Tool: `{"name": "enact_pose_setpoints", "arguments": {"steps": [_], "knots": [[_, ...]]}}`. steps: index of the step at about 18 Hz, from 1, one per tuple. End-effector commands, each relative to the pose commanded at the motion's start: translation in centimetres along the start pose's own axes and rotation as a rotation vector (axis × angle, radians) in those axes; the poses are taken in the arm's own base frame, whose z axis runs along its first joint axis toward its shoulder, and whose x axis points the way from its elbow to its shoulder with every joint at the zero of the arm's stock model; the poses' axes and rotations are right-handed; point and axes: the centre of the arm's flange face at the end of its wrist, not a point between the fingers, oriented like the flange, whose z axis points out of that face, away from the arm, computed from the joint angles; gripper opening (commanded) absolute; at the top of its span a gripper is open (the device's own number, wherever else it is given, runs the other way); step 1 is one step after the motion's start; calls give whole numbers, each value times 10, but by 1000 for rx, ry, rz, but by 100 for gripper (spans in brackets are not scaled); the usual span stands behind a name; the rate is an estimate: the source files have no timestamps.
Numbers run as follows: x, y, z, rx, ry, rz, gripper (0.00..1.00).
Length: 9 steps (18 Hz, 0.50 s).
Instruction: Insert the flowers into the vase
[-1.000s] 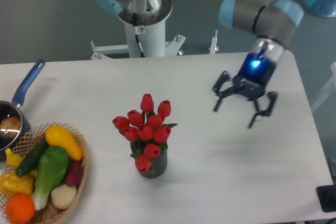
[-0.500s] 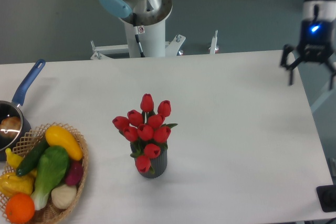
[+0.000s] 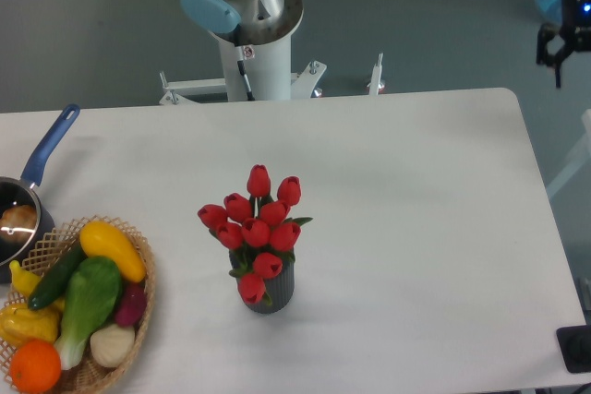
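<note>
floor [image 3: 92, 34]: grey-blue | table [image 3: 416, 256]: white, rounded corner | light: even

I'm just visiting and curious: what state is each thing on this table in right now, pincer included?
flowers: standing upright in the vase
vase: upright on the table, holding the flowers
pincer: at the frame's right edge, beyond the table, mostly cut off
basket: full of toy vegetables
saucepan: upright, something inside
</note>
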Motion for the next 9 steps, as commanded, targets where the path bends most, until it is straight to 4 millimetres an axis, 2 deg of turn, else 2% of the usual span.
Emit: {"name": "enact_pose_setpoints", "arguments": {"steps": [3,6,9], "knots": [[9,47,-43,-35,52,19,100],[22,96,-77,-80,112,80,100],[28,132,-93,-134,160,107,100]]}}
